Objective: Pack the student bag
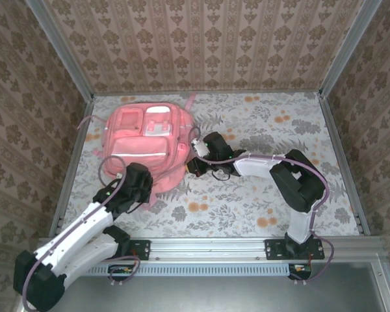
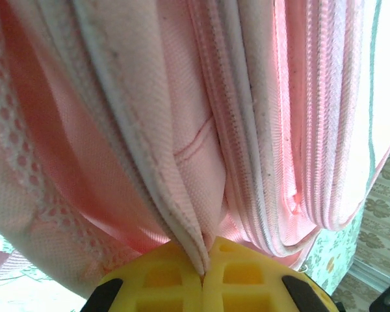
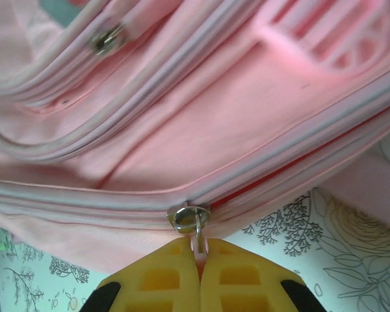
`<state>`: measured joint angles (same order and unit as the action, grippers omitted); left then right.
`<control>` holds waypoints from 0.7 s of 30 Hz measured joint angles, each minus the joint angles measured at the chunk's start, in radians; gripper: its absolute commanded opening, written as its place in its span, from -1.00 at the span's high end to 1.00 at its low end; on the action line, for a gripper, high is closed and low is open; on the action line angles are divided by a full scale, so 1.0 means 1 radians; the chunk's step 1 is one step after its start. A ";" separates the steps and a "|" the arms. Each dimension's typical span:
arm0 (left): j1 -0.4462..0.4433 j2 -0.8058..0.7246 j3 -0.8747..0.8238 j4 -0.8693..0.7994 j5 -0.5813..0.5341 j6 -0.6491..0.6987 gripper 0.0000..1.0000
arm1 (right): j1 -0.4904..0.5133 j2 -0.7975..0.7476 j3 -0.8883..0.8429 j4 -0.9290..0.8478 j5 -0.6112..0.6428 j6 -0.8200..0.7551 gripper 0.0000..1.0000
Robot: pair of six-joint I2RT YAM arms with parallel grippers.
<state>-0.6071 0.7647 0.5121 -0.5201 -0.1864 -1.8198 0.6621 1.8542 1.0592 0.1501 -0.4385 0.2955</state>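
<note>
Pink and soft, the student bag point(image 1: 146, 133) lies at the upper left-centre of the top view on the flowered table point(image 1: 279, 201), front pockets facing up. Its far edge sits near the back wall point(image 1: 208, 45), with a strap point(image 1: 191, 99) reaching toward it, and its left side is close to the metal post point(image 1: 75, 149) at the left border. The right half of the table and the strip along the bottom rail point(image 1: 208, 247) are open cloth.

Both arms crowd the bag. The left arm point(image 1: 84, 227) comes up from the lower left to the bag's near edge. The right arm point(image 1: 292, 182) bends across mid-frame to the bag's right side, its elbow standing over the open cloth.

In the left wrist view, the left gripper point(image 2: 203, 265) has its yellow jaws pressed together on a fold of the bag's fabric edged with white piping point(image 2: 182, 227), and the bag hangs across the whole frame above it.

In the right wrist view, the right gripper point(image 3: 199, 257) is clamped on the zip pull point(image 3: 199, 237) just below the metal slider point(image 3: 190, 218), at the bag's lower seam. A second slider point(image 3: 107, 39) sits at upper left.
</note>
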 measured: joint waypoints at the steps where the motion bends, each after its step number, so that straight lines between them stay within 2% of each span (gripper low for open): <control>1: 0.003 -0.028 -0.005 -0.018 0.000 0.002 1.00 | -0.004 0.000 0.000 0.000 -0.003 0.003 1.00; 9: 0.026 -0.190 -0.025 -0.162 0.005 0.034 1.00 | -0.067 0.108 0.092 -0.029 -0.007 0.029 1.00; 12: 0.026 -0.223 -0.025 -0.187 0.020 0.051 1.00 | -0.100 0.168 0.156 -0.066 -0.014 0.039 1.00; 17: 0.026 -0.274 -0.025 -0.205 0.034 0.079 1.00 | -0.101 0.235 0.269 -0.139 -0.035 0.060 1.00; 18: 0.026 -0.284 -0.025 -0.205 0.036 0.086 1.00 | -0.101 0.243 0.285 -0.141 -0.040 0.066 0.97; 21: 0.026 -0.284 -0.044 -0.170 0.053 0.098 1.00 | -0.103 0.246 0.305 -0.140 -0.037 0.077 0.50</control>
<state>-0.5808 0.4808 0.4683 -0.6899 -0.1329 -1.7218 0.5594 2.1002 1.3643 0.0105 -0.4759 0.3725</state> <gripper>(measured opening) 0.043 0.126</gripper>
